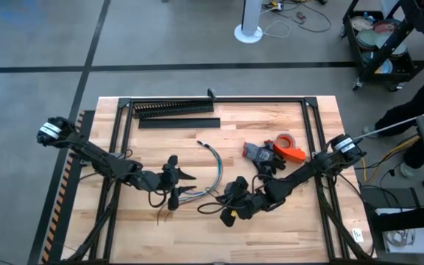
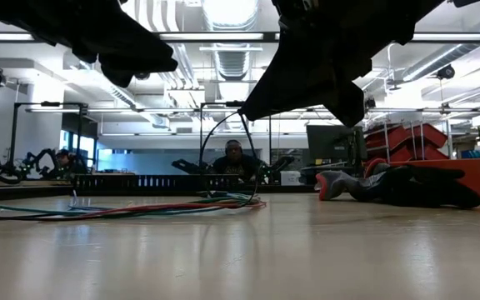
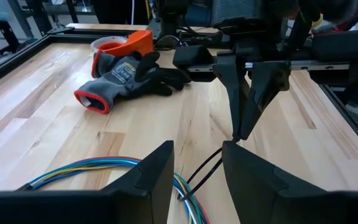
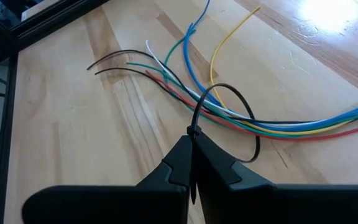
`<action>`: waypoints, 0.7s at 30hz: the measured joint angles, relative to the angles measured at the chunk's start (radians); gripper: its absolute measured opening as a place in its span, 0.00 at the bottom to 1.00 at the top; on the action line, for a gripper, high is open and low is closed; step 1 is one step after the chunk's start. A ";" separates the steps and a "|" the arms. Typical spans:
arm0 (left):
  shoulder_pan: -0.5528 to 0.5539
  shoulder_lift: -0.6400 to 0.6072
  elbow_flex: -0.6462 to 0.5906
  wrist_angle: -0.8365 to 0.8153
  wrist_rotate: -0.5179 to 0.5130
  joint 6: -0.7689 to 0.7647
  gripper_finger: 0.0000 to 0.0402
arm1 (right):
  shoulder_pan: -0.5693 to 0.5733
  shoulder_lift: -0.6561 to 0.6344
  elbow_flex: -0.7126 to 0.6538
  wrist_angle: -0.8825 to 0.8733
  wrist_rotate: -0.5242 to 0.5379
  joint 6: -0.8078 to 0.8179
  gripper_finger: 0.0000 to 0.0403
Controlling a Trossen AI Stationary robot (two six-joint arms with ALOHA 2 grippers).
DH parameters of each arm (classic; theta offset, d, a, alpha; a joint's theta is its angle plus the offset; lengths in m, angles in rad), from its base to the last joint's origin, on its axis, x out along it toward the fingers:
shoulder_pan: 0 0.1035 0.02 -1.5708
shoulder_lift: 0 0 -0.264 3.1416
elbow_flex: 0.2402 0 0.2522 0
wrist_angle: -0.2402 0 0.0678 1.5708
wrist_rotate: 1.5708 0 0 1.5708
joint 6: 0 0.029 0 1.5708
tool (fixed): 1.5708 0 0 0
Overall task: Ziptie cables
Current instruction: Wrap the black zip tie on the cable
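1. Coloured thin cables [image 4: 272,127] (blue, green, red, yellow, white and black) lie in a loose curve on the wooden worktop [image 1: 271,228], just ahead of our right hand [image 4: 191,146].
2. We see a black ziptie [image 4: 225,109] looped round those cables; its tail runs down into the right hand, whose fingers are clenched on the strip.
3. From above, the right hand [image 1: 230,210] sits at the near end of the cable bundle [image 1: 213,165], and the left hand [image 1: 174,188] is just across the wires from it.
4. Our left hand [image 3: 197,168] has its fingers parted and grasps nothing; the cables [image 3: 92,168] pass just beneath them.
5. Beyond the right hand lie a grey glove with a red cuff [image 3: 123,78] and an orange tape dispenser [image 1: 289,147].
6. Farther off, past both hands, a long black comb-toothed duct [image 1: 174,109] lies along the worktop's far edge.
7. We see a person [image 2: 234,158] seated in the room behind.
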 joint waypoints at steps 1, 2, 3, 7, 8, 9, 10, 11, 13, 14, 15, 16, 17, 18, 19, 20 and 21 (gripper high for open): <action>0.000 0.000 0.000 0.000 0.000 0.000 0.30 | 0.000 0.000 0.000 0.000 0.000 0.000 0.00; 0.000 0.000 0.000 0.001 0.000 0.000 0.30 | 0.000 0.000 0.000 0.000 0.000 0.000 0.00; 0.000 0.000 0.000 0.001 0.000 -0.001 0.30 | 0.000 0.000 0.000 0.000 0.000 0.000 0.00; 0.000 0.000 0.000 0.001 0.000 -0.002 0.28 | 0.000 0.000 0.000 0.000 0.000 0.000 0.00; 0.000 0.000 0.000 0.001 0.000 -0.002 0.28 | 0.000 0.000 0.000 0.000 0.000 0.000 0.00; 0.000 0.000 0.000 0.001 0.000 -0.002 0.28 | 0.000 0.000 0.000 0.000 0.000 0.000 0.00; 0.000 0.000 0.000 0.001 0.000 -0.002 0.29 | 0.000 0.000 0.000 0.000 0.000 0.000 0.00; 0.000 -0.001 0.000 0.001 0.000 -0.002 0.29 | 0.000 0.000 0.000 0.000 0.000 0.000 0.00; 0.000 -0.001 0.000 0.001 0.000 -0.002 0.30 | 0.000 0.000 0.000 0.000 0.000 0.000 0.00; 0.000 -0.001 0.000 0.001 0.000 -0.002 0.30 | 0.000 0.000 0.000 0.000 0.000 0.000 0.00; 0.000 -0.001 0.000 0.001 0.000 -0.002 0.30 | 0.000 0.000 0.000 0.000 0.000 0.000 0.00; 0.000 -0.001 0.000 0.001 0.000 -0.002 0.31 | 0.000 0.000 0.000 0.000 0.000 0.000 0.00; 0.000 -0.001 0.000 0.001 0.000 -0.002 0.31 | 0.000 0.000 0.000 0.000 0.000 0.000 0.00; 0.000 -0.001 0.000 0.001 0.000 -0.003 0.32 | 0.000 0.000 0.000 0.000 0.000 0.000 0.00; 0.000 -0.001 0.000 0.000 0.000 -0.004 0.32 | 0.000 0.000 0.000 0.000 0.000 0.000 0.00; 0.000 -0.001 0.000 0.001 0.000 -0.006 0.32 | 0.000 0.000 0.000 0.000 0.000 0.000 0.00; 0.000 -0.001 0.000 0.001 0.000 -0.006 0.32 | 0.000 0.000 0.000 0.000 -0.001 0.000 0.00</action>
